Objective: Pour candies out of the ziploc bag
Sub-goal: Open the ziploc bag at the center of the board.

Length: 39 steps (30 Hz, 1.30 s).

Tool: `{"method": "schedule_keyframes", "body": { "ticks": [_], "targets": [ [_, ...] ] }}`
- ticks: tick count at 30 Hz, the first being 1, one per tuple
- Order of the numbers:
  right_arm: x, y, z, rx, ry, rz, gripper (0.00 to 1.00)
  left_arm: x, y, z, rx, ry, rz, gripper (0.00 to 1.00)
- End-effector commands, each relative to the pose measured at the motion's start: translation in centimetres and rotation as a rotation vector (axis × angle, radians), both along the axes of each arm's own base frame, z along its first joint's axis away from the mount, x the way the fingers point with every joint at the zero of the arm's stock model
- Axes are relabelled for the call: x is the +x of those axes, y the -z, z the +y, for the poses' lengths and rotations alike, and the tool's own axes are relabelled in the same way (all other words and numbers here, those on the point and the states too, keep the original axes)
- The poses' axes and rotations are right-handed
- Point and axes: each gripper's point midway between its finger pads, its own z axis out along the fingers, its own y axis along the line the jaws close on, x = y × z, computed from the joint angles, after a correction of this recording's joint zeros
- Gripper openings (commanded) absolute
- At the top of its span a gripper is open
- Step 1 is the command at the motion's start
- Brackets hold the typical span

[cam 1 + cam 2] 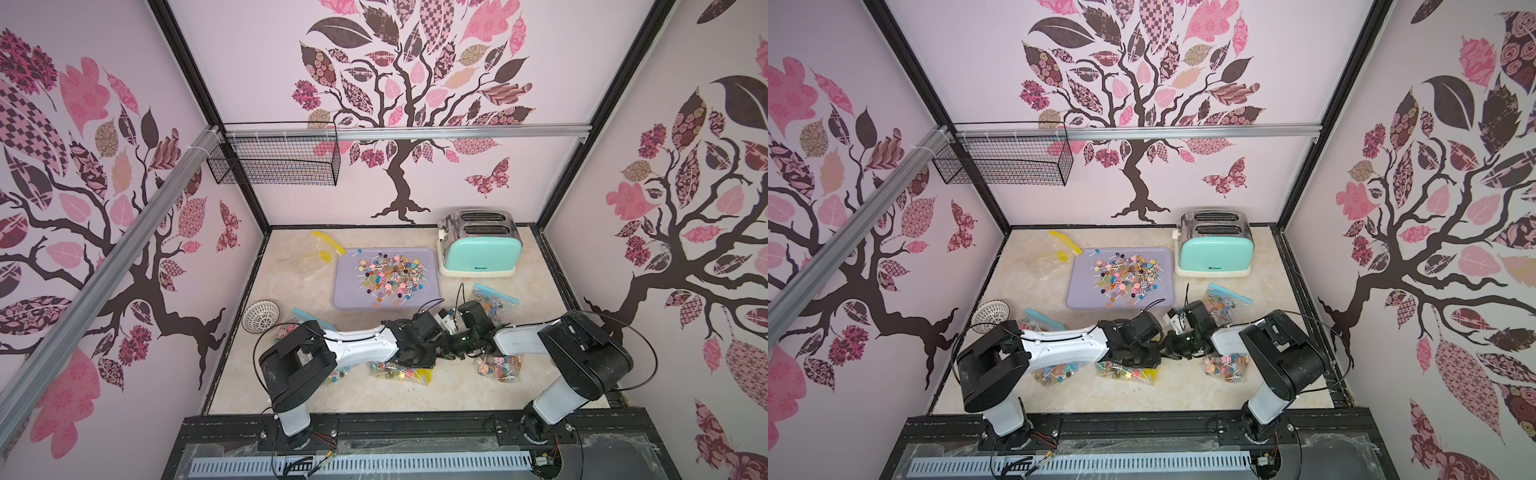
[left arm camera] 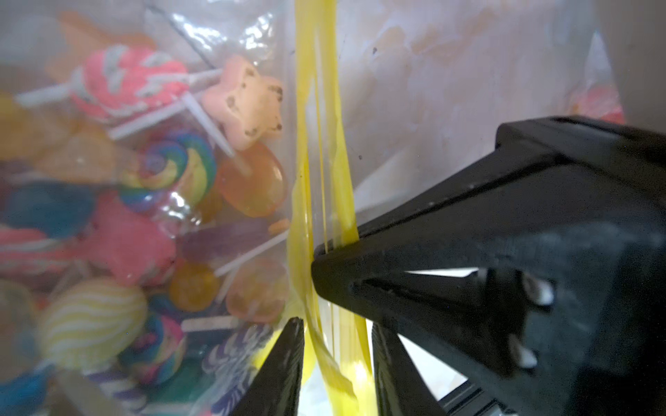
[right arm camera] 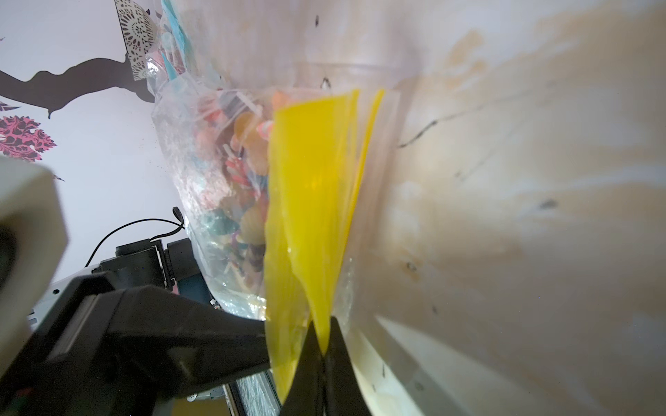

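The ziploc bag [image 1: 386,371], with the candies [image 2: 126,86] inside it, is left flat on the tabletop [image 1: 374,399] while its yellow zip strip [image 3: 310,187] is pinched by the right tool [image 3: 322,345] and straddled by the part-spread left tool [image 2: 337,324], presumably so its lips can be pulled apart.

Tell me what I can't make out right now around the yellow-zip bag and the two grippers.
- Left wrist view: whether the left gripper pinches the yellow zip strip; the frame edge cuts its fingers off.
- Right wrist view: how wide the mouth is; the strip pinched in the right gripper hides it.
- Both top views: both grippers' fingertips on the yellow-zip bag, hidden under their wrists.
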Motion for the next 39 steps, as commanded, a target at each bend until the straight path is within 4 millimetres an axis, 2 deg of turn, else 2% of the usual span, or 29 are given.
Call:
{"method": "schedule_keyframes", "body": {
  "ticks": [1,4,8,12,18,29,39],
  "targets": [
    [-0.1,-0.2,0.5,0.012,-0.024,0.002,0.0,1.2,-0.2,0.0,-0.012,-0.027,-0.04,0.29],
    [-0.2,0.1,0.4,0.004,-0.023,0.005,0.0,1.2,-0.6,-0.1,-0.022,-0.027,-0.046,0.3],
    [-0.3,0.4,0.3,-0.003,-0.023,0.011,0.0,1.3,-1.3,0.2,-0.032,-0.033,-0.058,0.39],
    [-0.3,0.6,0.2,-0.008,-0.021,0.012,0.0,1.5,-1.6,0.8,-0.029,-0.048,-0.072,0.4],
    [-0.4,0.7,0.1,-0.011,-0.019,0.013,0.0,1.8,-1.3,1.0,-0.051,-0.066,-0.067,0.35],
    [-0.5,0.5,0.0,-0.012,-0.019,0.008,0.0,1.3,0.6,0.4,-0.058,-0.048,-0.013,0.32],
    [-0.5,0.7,0.0,-0.015,-0.017,0.013,0.0,0.4,1.7,0.8,-0.051,-0.046,0.027,0.22]
  ]
}}
